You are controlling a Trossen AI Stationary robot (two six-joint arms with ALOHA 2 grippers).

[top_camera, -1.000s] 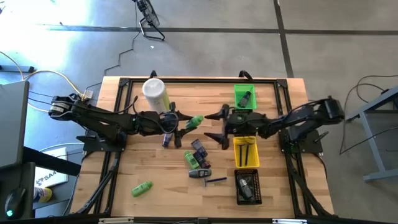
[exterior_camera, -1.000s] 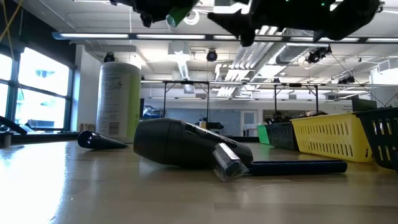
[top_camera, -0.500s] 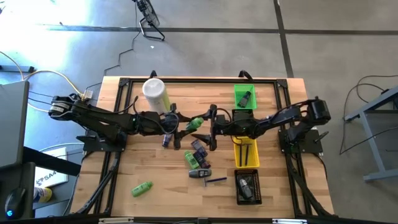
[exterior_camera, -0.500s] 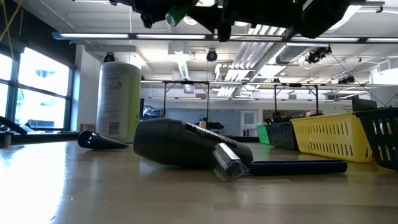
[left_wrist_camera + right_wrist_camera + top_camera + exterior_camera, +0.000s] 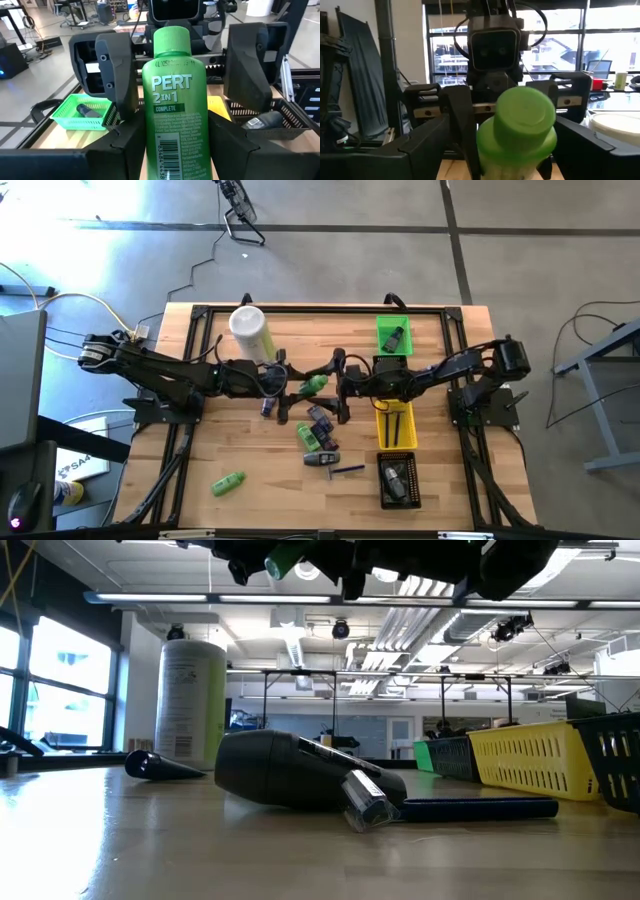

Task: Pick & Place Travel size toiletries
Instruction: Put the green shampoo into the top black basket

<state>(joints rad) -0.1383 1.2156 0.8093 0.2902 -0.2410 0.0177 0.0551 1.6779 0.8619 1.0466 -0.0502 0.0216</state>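
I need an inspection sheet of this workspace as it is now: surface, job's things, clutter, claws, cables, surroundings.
Surface: wooden table, black frame rails.
Job's things: green bottle held in the air between the arms; second green bottle lying near the front left; tubes and sticks heaped at the centre.
Clutter: pale canister; green bin, yellow bin, black bin.
Claws: left claw shut on the green bottle; right claw open around its cap.
Cables: pale cable beside the left arm.
Surroundings: concrete floor; no person seen.
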